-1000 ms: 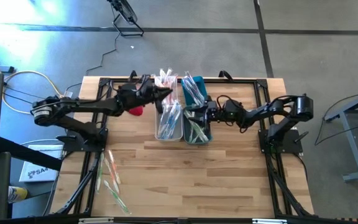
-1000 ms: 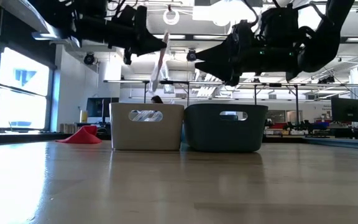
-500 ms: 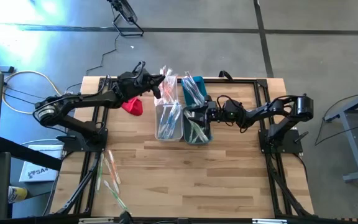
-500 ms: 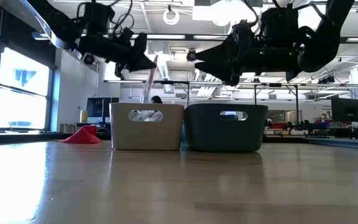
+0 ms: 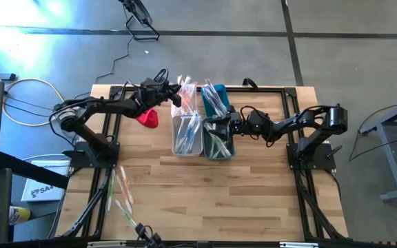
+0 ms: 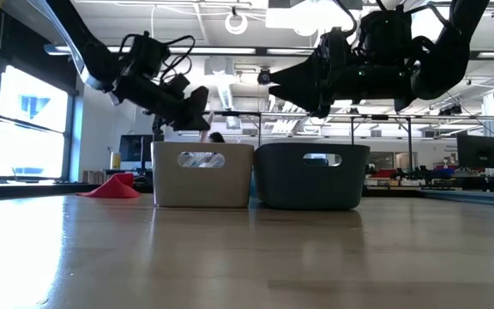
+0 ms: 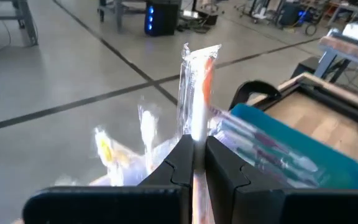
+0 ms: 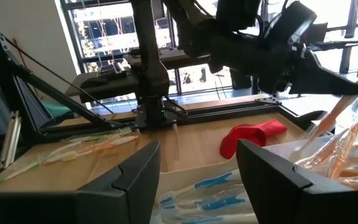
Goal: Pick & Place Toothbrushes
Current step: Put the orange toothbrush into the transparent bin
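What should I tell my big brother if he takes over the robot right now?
Left hand: shut on an orange toothbrush in a clear wrapper, held at the far white bin.
Right hand: open and empty, hovering over the teal bins.
Done: all four bins already hold many wrapped toothbrushes.
Left: drop the held one, probably into the far white bin, then fetch the loose toothbrushes lying on the table near its front left corner.
The red cloth beside the white bins is not part of the job.
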You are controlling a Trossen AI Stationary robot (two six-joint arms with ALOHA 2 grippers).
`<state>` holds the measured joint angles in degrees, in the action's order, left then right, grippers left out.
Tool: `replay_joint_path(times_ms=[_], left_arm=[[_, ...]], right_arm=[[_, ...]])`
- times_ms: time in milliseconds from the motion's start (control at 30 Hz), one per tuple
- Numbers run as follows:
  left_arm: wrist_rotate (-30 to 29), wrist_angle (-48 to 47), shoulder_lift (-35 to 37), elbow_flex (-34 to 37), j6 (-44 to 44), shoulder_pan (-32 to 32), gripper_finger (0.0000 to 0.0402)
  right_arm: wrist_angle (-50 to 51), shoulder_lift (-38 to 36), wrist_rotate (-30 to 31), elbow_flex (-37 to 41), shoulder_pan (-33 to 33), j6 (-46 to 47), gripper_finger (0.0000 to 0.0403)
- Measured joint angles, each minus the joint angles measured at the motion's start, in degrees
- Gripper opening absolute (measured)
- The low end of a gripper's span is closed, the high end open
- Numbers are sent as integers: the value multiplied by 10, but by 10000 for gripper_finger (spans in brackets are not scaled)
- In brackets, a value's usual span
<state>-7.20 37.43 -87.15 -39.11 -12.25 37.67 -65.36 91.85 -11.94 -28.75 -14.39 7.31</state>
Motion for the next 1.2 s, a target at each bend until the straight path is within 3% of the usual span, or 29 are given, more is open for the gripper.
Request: replay_joint_path(times_ms=[500,967,1200], left_arm=[[-4,-2,-45,0,-2,0,22],[-6,3,-44,0,0,-2,184],[46,27,-37,0,-25,-2,206]], right_arm=[[0,0,0,0,0,-1,203],[1,0,0,0,0,-1,203],[1,0,-1,0,0,-1,203]])
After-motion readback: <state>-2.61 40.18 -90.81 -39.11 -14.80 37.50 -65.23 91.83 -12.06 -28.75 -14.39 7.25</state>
